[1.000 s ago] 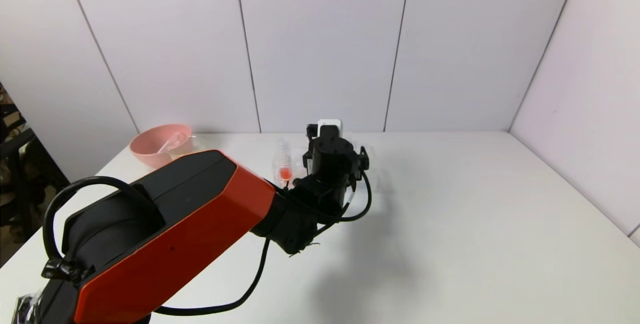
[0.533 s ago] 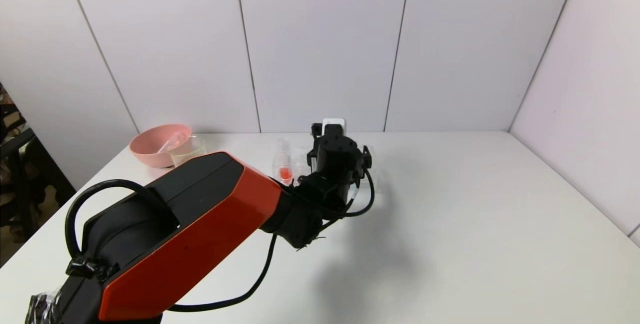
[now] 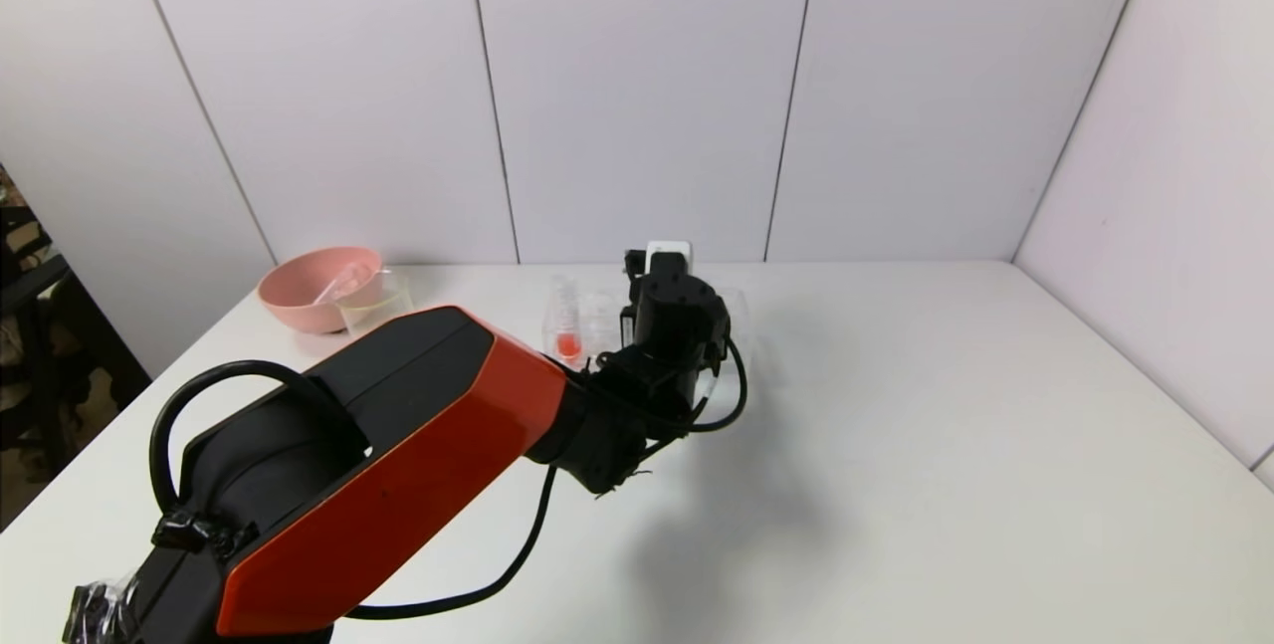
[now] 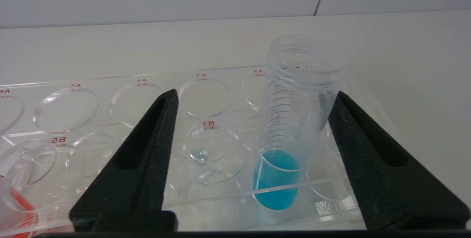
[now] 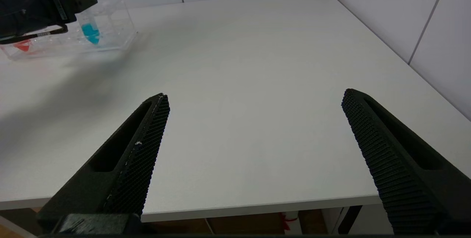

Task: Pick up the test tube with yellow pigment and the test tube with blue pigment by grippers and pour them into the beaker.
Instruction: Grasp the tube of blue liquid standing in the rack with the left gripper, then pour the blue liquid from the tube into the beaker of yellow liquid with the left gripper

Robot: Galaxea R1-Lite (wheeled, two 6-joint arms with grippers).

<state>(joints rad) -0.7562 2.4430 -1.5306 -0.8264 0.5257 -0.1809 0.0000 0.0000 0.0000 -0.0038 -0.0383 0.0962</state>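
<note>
The test tube with blue pigment (image 4: 279,179) stands upright in a hole at the end of the clear tube rack (image 4: 84,113). My left gripper (image 4: 255,93) is open around it, with one finger (image 4: 368,149) close against the tube and the other well apart. In the head view my left wrist (image 3: 677,316) hides the tube. The beaker (image 3: 374,302), with a yellowish tint inside, stands beside the pink bowl (image 3: 299,298). No tube with yellow liquid shows. My right gripper (image 5: 254,93) is open and empty over the table's near edge.
A tube with red liquid (image 3: 567,340) stands at the rack's other end; it also shows in the right wrist view (image 5: 22,46). A clear tube lies in the pink bowl. White walls close the back and right. The table's right half (image 3: 946,445) is bare.
My left arm has reached a little farther and to the right over the rack. The beaker beside the pink bowl has come into sight from behind the arm.
</note>
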